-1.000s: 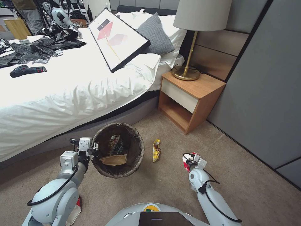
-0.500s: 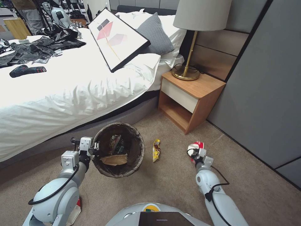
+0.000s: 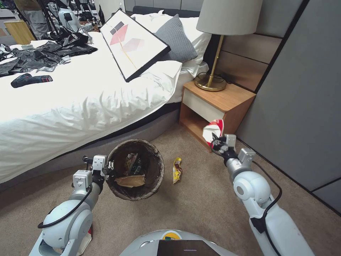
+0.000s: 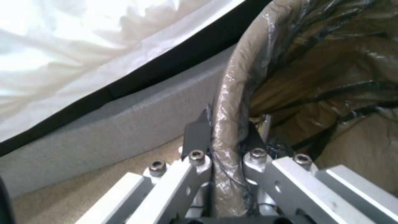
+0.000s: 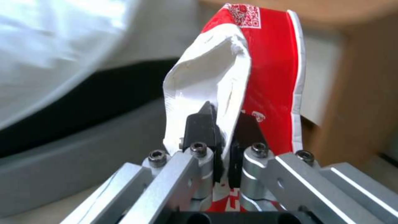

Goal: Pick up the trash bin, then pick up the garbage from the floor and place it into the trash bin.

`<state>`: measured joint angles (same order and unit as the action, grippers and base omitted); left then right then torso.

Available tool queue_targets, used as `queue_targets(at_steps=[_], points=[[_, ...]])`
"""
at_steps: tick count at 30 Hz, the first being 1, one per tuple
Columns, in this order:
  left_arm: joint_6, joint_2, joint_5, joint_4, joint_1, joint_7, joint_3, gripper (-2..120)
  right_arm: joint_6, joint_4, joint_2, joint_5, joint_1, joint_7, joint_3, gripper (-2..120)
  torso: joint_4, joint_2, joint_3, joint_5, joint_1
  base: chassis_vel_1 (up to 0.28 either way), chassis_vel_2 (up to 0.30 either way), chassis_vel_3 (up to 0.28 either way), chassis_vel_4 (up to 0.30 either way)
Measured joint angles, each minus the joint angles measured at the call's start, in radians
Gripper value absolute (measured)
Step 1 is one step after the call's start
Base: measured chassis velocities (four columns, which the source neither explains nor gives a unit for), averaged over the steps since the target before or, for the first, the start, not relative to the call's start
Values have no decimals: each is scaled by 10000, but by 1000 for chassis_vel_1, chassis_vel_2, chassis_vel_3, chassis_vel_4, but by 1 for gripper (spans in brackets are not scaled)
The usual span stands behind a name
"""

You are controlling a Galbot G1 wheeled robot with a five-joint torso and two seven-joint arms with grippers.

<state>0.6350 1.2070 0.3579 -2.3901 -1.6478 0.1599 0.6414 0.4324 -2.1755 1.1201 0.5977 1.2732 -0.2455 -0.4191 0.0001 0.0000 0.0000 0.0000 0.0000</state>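
Head view: my left gripper (image 3: 106,167) pinches the rim of the bin (image 3: 135,170), held beside the bed (image 3: 71,106). My right gripper (image 3: 216,141) holds a red-white carton (image 3: 214,128) up in front of the nightstand (image 3: 216,110). A yellow wrapper (image 3: 177,170) lies on the carpet (image 3: 199,206) right of the bin.

Left wrist view: my fingers (image 4: 197,137) are pressed on the bag-covered rim (image 4: 232,102).

Right wrist view: my fingers (image 5: 201,127) squeeze the carton (image 5: 265,77).

trash bin (image 3: 135,170): round, lined with dark brown bag folded over rim, held off the carpet at 10 o'clock, holding tan paper scrap (image 3: 130,180) and wrappers | red-white carton (image 3: 214,129): crumpled, lifted in the air at 1 o'clock | yellow snack wrapper (image 3: 177,170): lying on carpet, 12 o'clock, just beside the bin
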Motion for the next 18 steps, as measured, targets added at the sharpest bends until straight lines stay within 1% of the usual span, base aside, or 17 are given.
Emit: queue_targets(at_steps=[1, 2, 3, 5, 6, 9, 14, 17, 18], points=[[0, -10, 5, 17, 12, 1, -2, 3, 97, -251, -277, 168, -174, -4, 299, 2, -2, 0, 0, -1, 0, 0, 0, 0, 0], [0, -10, 5, 17, 12, 1, -2, 3, 97, -251, -277, 168, -174, -4, 299, 2, -2, 0, 0, -1, 0, 0, 0, 0, 0], [0, -20, 9, 35, 21, 4, -12, 3, 174, -412, -501, 358, -379, -4, 594, 2, -3, 0, 0, 0, 0, 0, 0, 0, 0], [0, -58, 22, 88, 46, 15, -34, 3, 397, -702, -990, 1009, -1130, -57, 1327, 2, 2, 0, 0, -1, 0, 0, 0, 0, 0], [0, -58, 22, 88, 46, 15, -34, 3, 397, -702, -990, 1009, -1130, -57, 1327, 2, 2, 0, 0, -1, 0, 0, 0, 0, 0], [1, -102, 76, 131, 113, 20, -58, 3, 737, -866, -1345, 1796, -2081, 140, 1996, 2, 3, 0, 0, -1, 0, 0, 0, 0, 0], [1, -104, 140, 174, 175, 67, -98, 3, 853, -830, -1476, 2104, -2626, 450, 2489, 2, -1, 0, 1, 0, 0, 0, 0, 0, 0], [10, -116, 219, 221, 232, 127, -114, 3, 931, -807, -1534, 2628, -3137, 472, 3311, 2, 0, 0, 0, -1, 0, 0, 0, 0, 0], [10, -116, 219, 221, 232, 127, -114, 3, 931, -807, -1534, 2628, -3137, 472, 3311, 2, 0, 0, 0, -1, 0, 0, 0, 0, 0]])
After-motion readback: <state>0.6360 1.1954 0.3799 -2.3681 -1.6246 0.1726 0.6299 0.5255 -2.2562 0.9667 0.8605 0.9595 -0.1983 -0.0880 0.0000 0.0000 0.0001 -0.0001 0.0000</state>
